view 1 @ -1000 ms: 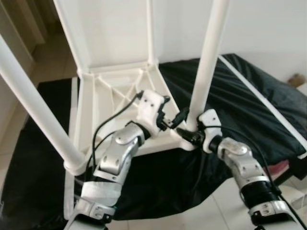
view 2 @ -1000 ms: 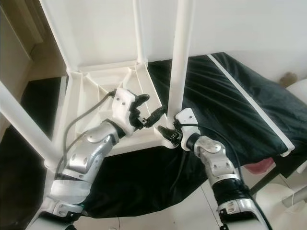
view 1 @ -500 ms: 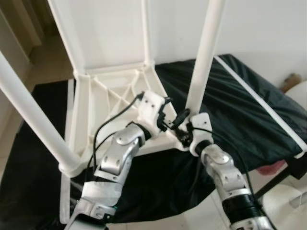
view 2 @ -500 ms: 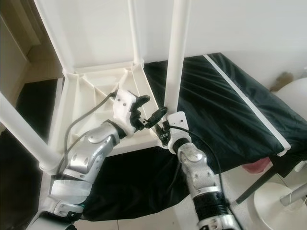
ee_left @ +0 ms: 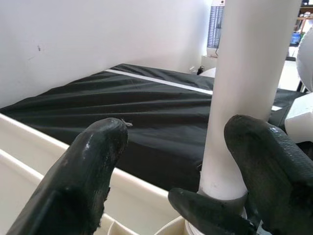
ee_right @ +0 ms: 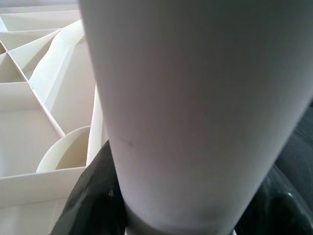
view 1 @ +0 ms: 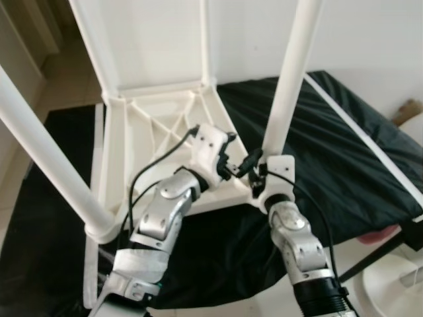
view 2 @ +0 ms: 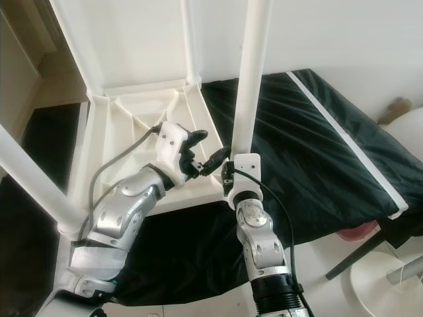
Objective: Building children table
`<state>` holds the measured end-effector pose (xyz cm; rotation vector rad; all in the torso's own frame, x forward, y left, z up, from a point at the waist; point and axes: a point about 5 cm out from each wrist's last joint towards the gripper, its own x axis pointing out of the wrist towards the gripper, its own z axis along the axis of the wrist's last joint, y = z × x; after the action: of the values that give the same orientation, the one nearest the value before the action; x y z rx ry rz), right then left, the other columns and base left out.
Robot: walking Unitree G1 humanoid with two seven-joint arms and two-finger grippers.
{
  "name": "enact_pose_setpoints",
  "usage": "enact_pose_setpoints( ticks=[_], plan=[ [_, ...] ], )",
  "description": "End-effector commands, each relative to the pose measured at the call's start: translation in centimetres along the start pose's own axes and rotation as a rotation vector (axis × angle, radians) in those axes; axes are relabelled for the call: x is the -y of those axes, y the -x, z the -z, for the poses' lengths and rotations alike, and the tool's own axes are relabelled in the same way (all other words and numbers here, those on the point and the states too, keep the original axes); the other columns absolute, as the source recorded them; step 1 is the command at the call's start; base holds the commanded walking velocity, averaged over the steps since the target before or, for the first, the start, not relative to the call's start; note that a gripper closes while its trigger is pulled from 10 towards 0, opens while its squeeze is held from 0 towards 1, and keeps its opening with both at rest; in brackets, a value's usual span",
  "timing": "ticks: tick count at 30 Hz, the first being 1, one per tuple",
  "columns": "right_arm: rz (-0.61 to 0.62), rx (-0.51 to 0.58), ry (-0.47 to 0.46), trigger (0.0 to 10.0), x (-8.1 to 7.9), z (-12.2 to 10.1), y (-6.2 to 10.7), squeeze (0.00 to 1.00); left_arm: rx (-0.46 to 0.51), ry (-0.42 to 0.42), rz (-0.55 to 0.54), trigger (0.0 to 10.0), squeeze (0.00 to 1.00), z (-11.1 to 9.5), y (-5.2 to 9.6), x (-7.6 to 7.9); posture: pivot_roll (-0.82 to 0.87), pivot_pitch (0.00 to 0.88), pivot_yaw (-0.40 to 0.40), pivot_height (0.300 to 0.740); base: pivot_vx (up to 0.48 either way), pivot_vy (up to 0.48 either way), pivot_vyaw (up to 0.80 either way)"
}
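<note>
I see the white plastic table [view 1: 155, 142] lying upside down on a black cloth [view 1: 344, 158], its ribbed underside facing up and its round, smooth legs rising. My right pincer [view 2: 230, 179] is clenched around the base of the near-corner leg [view 1: 291, 72], right at the table's edge; the right wrist view shows that leg pressed between dark fingers [ee_right: 85, 196]. My left pincer [view 1: 243, 165] sits just beside the same leg, released, with its fingers [ee_left: 88, 166] spread on the left side of it. Another leg [view 1: 46, 152] slants across on my left. Open tiled floor [view 2: 396, 251] lies beyond the cloth's right edge.
</note>
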<state>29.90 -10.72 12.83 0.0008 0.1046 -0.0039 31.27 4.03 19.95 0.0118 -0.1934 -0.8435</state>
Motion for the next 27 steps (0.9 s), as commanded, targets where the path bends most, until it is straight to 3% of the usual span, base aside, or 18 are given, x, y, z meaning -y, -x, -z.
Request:
enact_pose_setpoints(
  ticks=[1, 9, 10, 11, 22, 23, 25, 26, 27],
  plan=[
    [0.037, -0.140, -0.003, 10.0, 0.0, 3.0, 1.0, 0.00, 0.003, -0.005, 0.009, 10.0, 0.00, 0.0, -0.2, 0.2, 0.01, 0.000, 0.011, 0.740, 0.000, 0.000, 0.00],
    [0.001, -0.092, -0.032, 10.0, -0.4, 2.2, 0.9, 0.00, 0.004, -0.009, 0.015, 10.0, 0.00, -0.1, -0.2, 0.2, 0.01, 0.000, 0.016, 0.740, 0.000, 0.000, 0.00],
    [-0.024, -0.057, -0.055, 10.0, -0.4, 1.7, 0.9, 0.91, 0.005, -0.010, 0.017, 10.0, 0.00, -0.1, -0.3, 0.2, 0.01, 0.000, 0.019, 0.740, 0.000, 0.000, 0.00],
    [-0.059, -0.015, -0.064, 10.0, -0.4, 1.0, 0.9, 1.00, 0.006, -0.012, 0.020, 10.0, 0.00, -0.2, -0.3, 0.2, 0.01, 0.000, 0.019, 0.740, 0.000, 0.000, 0.00],
    [-0.200, 0.086, -0.091, 10.0, 1.6, -0.5, 1.8, 1.00, 0.006, -0.027, 0.034, 10.0, 0.00, -0.2, -0.5, 0.3, 0.00, 0.000, 0.020, 0.740, 0.000, 0.000, 0.00],
    [-0.242, 0.101, -0.084, 10.0, 2.2, -0.6, 2.0, 0.73, 0.004, -0.030, 0.037, 10.0, 0.00, -0.2, -0.5, 0.4, 0.00, 0.000, 0.024, 0.740, 0.000, 0.000, 0.00],
    [-0.242, 0.101, -0.084, 10.0, 2.2, -0.6, 2.0, 0.73, 0.004, -0.030, 0.037, 10.0, 0.00, -0.2, -0.5, 0.4, 0.00, 0.000, 0.024, 0.740, 0.000, 0.000, 0.00],
    [-0.278, 0.111, -0.072, 10.0, 2.6, -0.6, 2.2, 0.27, 0.002, -0.031, 0.038, 10.0, 0.00, -0.1, -0.5, 0.4, 0.00, 0.000, 0.024, 0.740, 0.000, 0.000, 0.00],
    [-0.278, 0.111, -0.072, 10.0, 2.6, -0.6, 2.2, 0.27, 0.002, -0.031, 0.038, 10.0, 0.00, -0.1, -0.5, 0.4, 0.00, 0.000, 0.024, 0.740, 0.000, 0.000, 0.00]
  ],
)
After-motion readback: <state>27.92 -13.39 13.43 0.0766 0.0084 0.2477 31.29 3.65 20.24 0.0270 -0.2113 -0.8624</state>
